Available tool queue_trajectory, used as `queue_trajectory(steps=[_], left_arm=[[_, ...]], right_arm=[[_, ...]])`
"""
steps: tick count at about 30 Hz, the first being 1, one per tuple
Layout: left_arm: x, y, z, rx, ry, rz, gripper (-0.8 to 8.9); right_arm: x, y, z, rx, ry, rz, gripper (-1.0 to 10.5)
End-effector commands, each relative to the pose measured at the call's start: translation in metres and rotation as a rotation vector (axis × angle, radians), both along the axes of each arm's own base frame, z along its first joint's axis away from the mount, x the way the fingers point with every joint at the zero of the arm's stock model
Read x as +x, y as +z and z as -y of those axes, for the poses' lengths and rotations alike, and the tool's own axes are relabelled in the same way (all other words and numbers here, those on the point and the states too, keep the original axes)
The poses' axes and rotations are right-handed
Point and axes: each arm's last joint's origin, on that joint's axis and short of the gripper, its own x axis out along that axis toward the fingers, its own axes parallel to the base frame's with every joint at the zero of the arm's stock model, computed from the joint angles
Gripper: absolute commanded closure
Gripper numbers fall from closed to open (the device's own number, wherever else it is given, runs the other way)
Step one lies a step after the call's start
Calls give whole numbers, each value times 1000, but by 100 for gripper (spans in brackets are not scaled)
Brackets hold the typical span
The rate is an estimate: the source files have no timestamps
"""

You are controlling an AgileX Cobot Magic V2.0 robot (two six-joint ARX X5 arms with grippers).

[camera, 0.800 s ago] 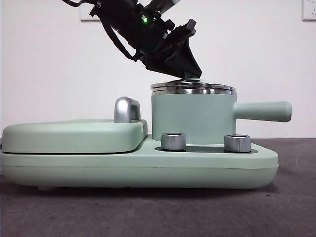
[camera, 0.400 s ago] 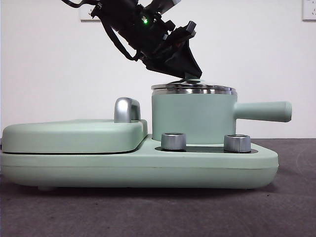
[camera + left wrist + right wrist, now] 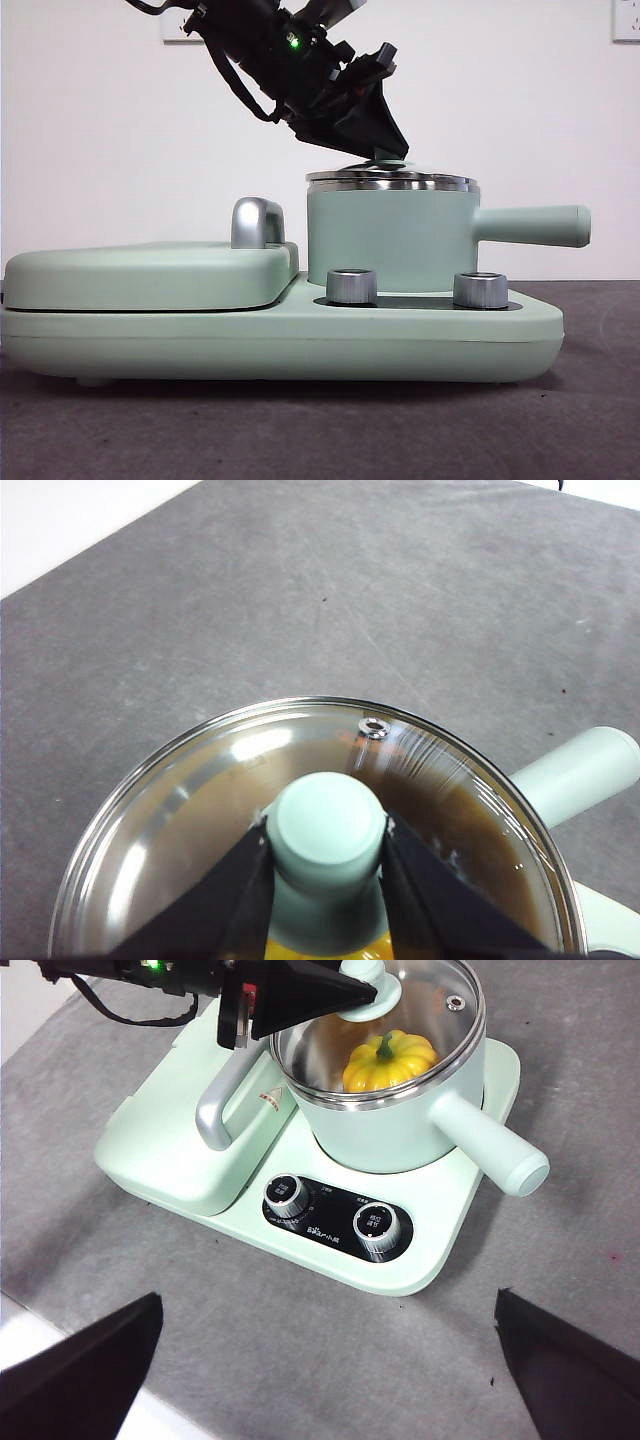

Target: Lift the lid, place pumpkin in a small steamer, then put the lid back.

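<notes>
The left gripper [image 3: 325, 855] pinched the mint-green knob of the round clear glass lid [image 3: 200, 810], which sat on the mint-green cylindrical steamer pot [image 3: 390, 240]. Inside lay the glossy yellow-orange pumpkin [image 3: 390, 1060]. The right gripper [image 3: 330, 1360] hung well apart, jaws spread.

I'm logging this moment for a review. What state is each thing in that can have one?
lid: resting on the pot, closed.
small steamer: covered, standing on the cooker base.
pumpkin: inside the steamer, stem up.
left gripper: fingers shut on the lid's knob.
right gripper: open, above the table, holding nothing.
</notes>
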Motion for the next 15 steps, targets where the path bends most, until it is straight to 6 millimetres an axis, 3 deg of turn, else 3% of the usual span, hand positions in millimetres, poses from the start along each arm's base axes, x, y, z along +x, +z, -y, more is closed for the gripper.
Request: queue_trajectory(steps=[1, 15], left_arm=[[3, -9, 6, 17, -24, -30, 799], [5, -8, 5, -13, -49, -32, 800]], right_arm=[[0, 3, -1, 19, 6, 5, 410], [0, 3, -1, 24, 11, 1, 411]])
